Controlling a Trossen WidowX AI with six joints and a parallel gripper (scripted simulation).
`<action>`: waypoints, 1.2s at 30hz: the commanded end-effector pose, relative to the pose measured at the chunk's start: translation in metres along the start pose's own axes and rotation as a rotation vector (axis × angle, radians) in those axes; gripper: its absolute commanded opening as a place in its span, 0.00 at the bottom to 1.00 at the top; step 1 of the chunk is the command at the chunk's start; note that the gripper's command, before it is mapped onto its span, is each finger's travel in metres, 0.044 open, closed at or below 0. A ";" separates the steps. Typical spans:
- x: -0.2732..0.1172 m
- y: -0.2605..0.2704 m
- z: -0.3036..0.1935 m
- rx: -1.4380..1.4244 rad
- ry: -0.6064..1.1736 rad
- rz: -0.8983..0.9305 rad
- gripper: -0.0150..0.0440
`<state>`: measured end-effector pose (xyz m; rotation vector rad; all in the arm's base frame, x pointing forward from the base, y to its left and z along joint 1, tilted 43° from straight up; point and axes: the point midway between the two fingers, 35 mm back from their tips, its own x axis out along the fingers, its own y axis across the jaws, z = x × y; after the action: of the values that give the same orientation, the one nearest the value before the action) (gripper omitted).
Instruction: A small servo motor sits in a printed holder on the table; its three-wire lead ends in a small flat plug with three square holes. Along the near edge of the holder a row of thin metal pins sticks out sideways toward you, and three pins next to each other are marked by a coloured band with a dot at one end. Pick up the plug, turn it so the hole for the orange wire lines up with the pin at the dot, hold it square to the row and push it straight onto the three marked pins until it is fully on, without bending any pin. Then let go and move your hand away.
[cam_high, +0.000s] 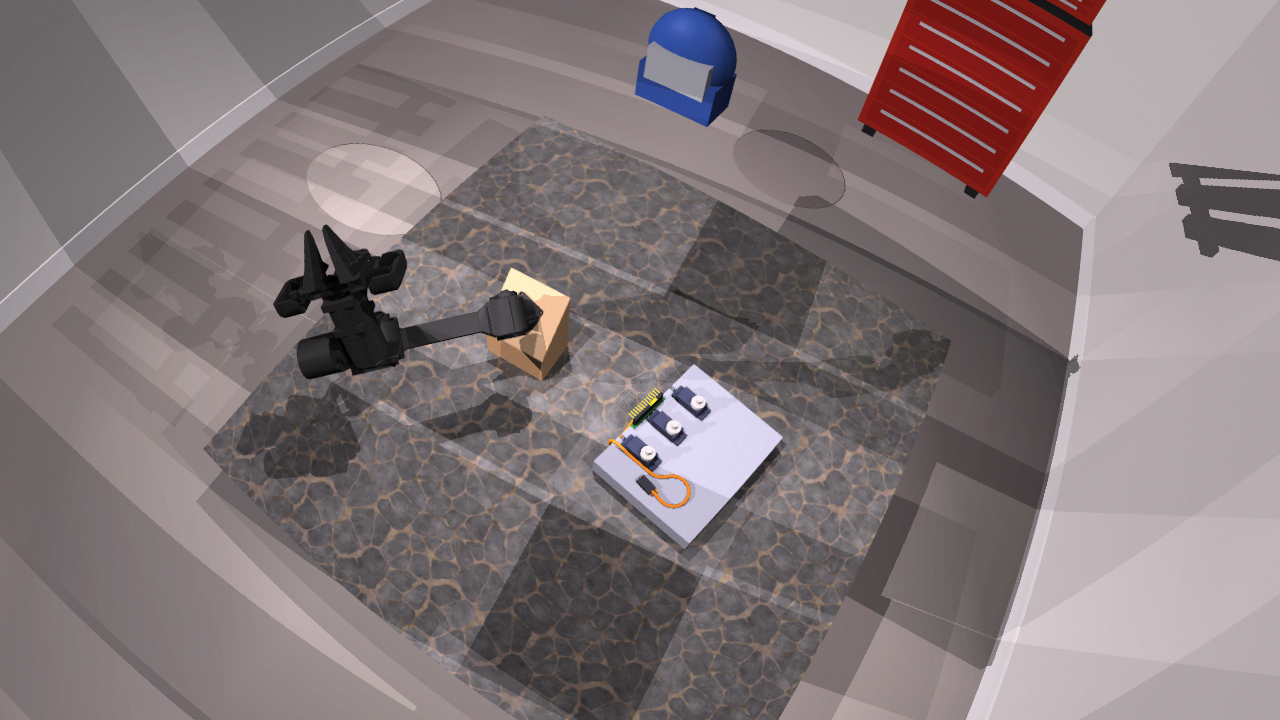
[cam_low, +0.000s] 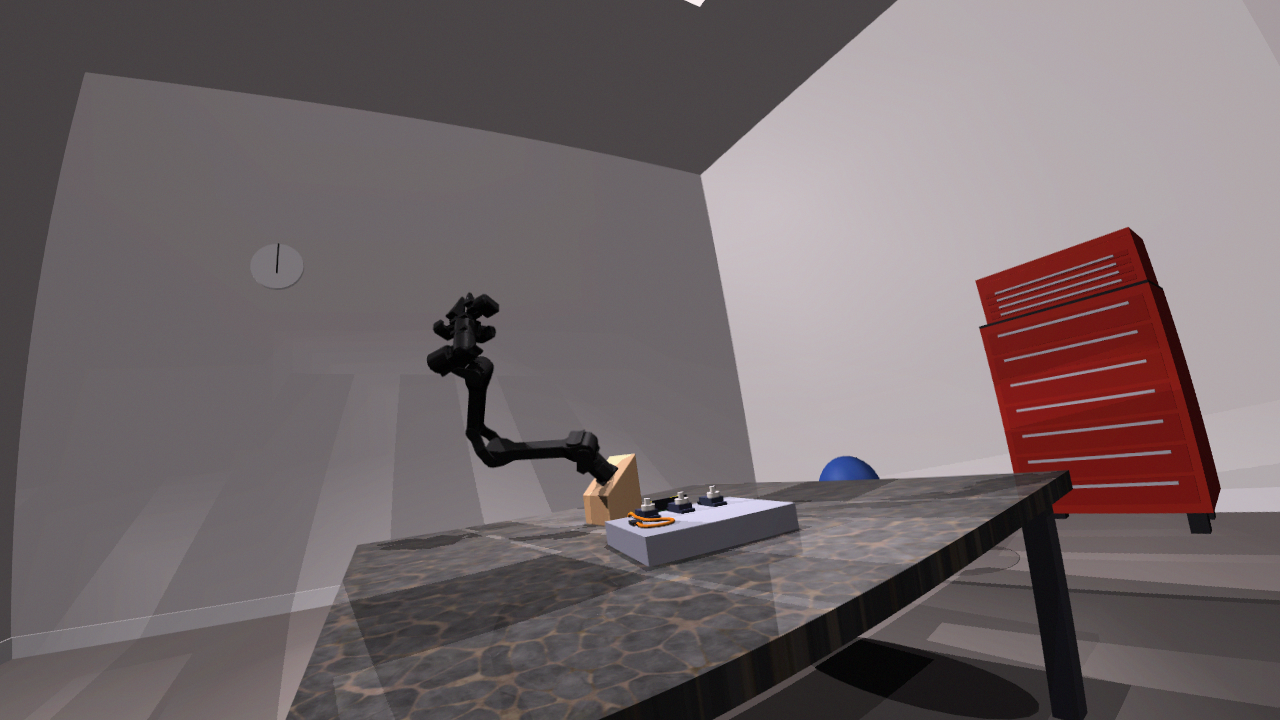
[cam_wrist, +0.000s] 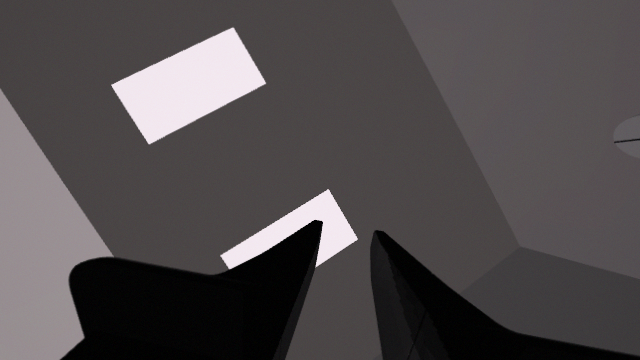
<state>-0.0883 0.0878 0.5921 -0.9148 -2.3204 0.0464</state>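
Observation:
My gripper (cam_high: 317, 230) (cam_wrist: 346, 234) is partly open and empty. It is raised high, well away from the holder, with its fingers pointing up at the ceiling. The pale holder (cam_high: 725, 456) (cam_low: 725, 535) bears three dark servos with white hubs. The small black plug (cam_high: 645, 484) lies on top of the holder near one edge. Its orange-looking lead (cam_high: 689, 490) (cam_low: 653, 525) curves in a loop past the end servo (cam_high: 637, 447). A row of yellowish pins (cam_high: 642, 406) sticks out along the holder's edge. The band, the dot and the plug's holes are too small to tell.
A tan wedge-shaped block (cam_high: 554, 333) (cam_low: 628, 492) stands on the stone-patterned table (cam_high: 572, 179) (cam_low: 492, 626), at the arm's base and close to the holder's pin side. A blue helmet-like object (cam_high: 691, 37) (cam_low: 848, 470) and a red drawer cabinet (cam_high: 980, 80) (cam_low: 1083, 385) stand beyond the table.

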 end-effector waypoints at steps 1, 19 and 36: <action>-0.002 0.027 -0.006 0.104 0.059 0.070 0.45; -0.039 0.125 -0.038 0.498 0.412 0.299 0.45; -0.116 0.201 -0.064 0.786 0.858 0.408 0.45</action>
<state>0.1132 0.1566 0.5400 -0.7836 -1.2373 0.5656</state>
